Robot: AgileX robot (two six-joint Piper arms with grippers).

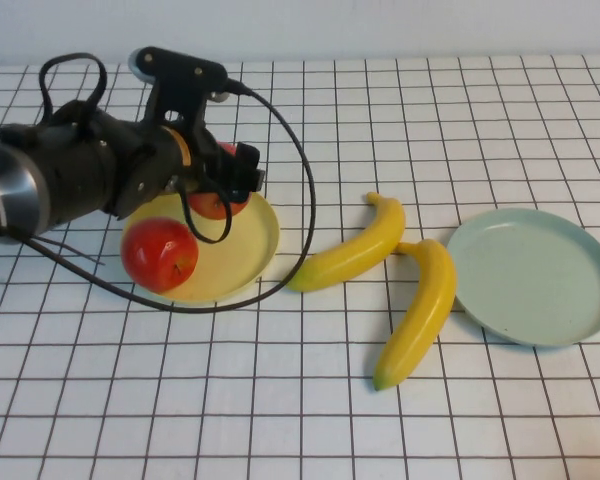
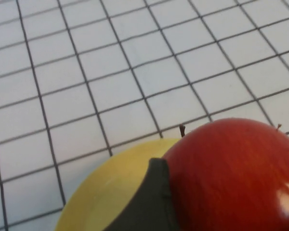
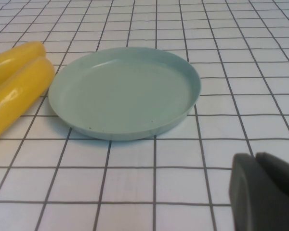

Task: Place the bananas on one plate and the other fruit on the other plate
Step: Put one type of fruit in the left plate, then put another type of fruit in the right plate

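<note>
The apples (image 1: 160, 254) are sitting on the yellow plate (image 1: 250, 250) at nine o'clock, left gripper (image 1: 225, 185) fingers spreading wide around one; bananas (image 1: 352, 252) are awaiting the blue-green plate (image 1: 540, 275) at three o'clock; right gripper (image 3: 267, 192) fingers are resting closed, empty.

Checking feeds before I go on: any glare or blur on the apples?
High view: sharp, small highlight on the front apple; left hand over the yellow plate. Left wrist view: bright glare spot on the close apple. Right wrist view: right hand close and soft.
</note>
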